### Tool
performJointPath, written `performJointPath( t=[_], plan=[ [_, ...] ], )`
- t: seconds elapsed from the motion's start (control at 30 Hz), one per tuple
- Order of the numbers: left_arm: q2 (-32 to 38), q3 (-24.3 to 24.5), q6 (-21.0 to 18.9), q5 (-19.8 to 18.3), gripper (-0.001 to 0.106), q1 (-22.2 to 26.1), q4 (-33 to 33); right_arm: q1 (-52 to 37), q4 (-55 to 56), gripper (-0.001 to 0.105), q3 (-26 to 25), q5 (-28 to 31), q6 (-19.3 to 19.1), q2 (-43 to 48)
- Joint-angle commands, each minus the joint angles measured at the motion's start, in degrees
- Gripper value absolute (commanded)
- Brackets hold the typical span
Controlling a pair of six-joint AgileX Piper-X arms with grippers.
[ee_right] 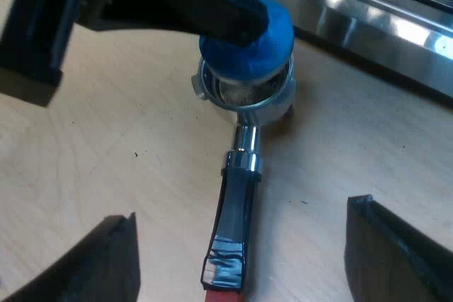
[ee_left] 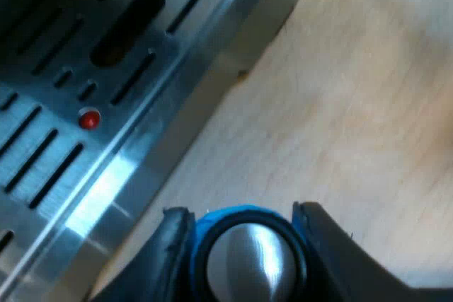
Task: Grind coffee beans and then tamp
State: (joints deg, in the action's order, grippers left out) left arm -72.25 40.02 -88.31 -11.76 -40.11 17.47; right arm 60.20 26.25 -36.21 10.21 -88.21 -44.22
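Note:
My left gripper (ee_left: 241, 245) is shut on the blue tamper (ee_left: 244, 256), whose shiny metal face shows between the black fingers. In the right wrist view the same tamper (ee_right: 248, 37) is just over the basket of the metal holder (ee_right: 244, 93), which lies on the wooden table. The left arm's fingers (ee_right: 177, 5) clamp it from above. The holder's dark handle (ee_right: 233, 203) runs toward my right gripper (ee_right: 241, 252) and ends in red (ee_right: 223, 291). The right gripper is open, its fingers on either side of the handle's end without touching it.
The espresso machine's steel drip tray (ee_left: 78, 125) with slots and a red dot (ee_left: 88, 119) lies close beside the tamper. Its edge (ee_right: 368, 22) stands just past the holder. Bare wooden table (ee_left: 340, 104) spreads around.

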Motion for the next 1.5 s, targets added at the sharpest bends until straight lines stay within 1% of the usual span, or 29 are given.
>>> performJointPath(
  t=[0.03,0.2,0.27,0.5,0.77,0.8,0.9,1.1,1.2,1.3,1.5],
  plan=[
    [-0.28,0.46,0.31,0.82,0.004,-0.19,-0.64,0.06,0.15,0.063,-0.12,-0.11,-0.3,0.25],
    [-0.24,0.46,0.31,1.39,0.004,-0.19,-0.64,0.06,0.15,0.063,-0.12,-0.11,-0.3,0.25],
    [-0.24,0.29,0.31,3.51,0.004,-0.19,-0.64,0.06,0.15,0.063,-0.12,-0.11,-0.3,0.25],
    [-0.24,0.31,0.31,3.64,0.004,-0.19,-0.64,0.06,0.15,0.063,-0.12,-0.11,-0.3,0.25],
    [-0.24,0.31,0.31,3.13,0.004,-0.19,-0.64,0.06,0.15,0.063,-0.12,-0.11,-0.3,0.25],
    [-0.24,0.31,0.31,2.39,0.004,-0.19,-0.18,0.06,0.15,0.063,-0.12,-0.11,-0.3,0.25],
    [-0.24,0.31,0.31,2.36,0.004,-0.19,1.97,0.06,0.15,0.063,-0.12,-0.11,-0.3,0.25],
    [-0.24,-0.62,0.31,2.08,0.004,-0.19,1.74,0.06,0.15,0.063,-0.12,-0.11,-0.3,0.25],
    [-0.24,-2.13,0.31,1.07,0.004,-0.19,0.8,0.06,0.15,0.063,-0.12,-0.11,-0.3,0.25],
    [-0.24,-3.67,0.31,-0.63,0.004,-0.19,-1.63,0.06,0.15,0.063,-0.12,-0.11,-0.3,0.25],
    [-0.24,-4.08,0.31,-0.37,0.004,-0.19,-3.31,0.06,0.15,0.063,-0.12,-0.11,-0.3,0.25]
  ],
)
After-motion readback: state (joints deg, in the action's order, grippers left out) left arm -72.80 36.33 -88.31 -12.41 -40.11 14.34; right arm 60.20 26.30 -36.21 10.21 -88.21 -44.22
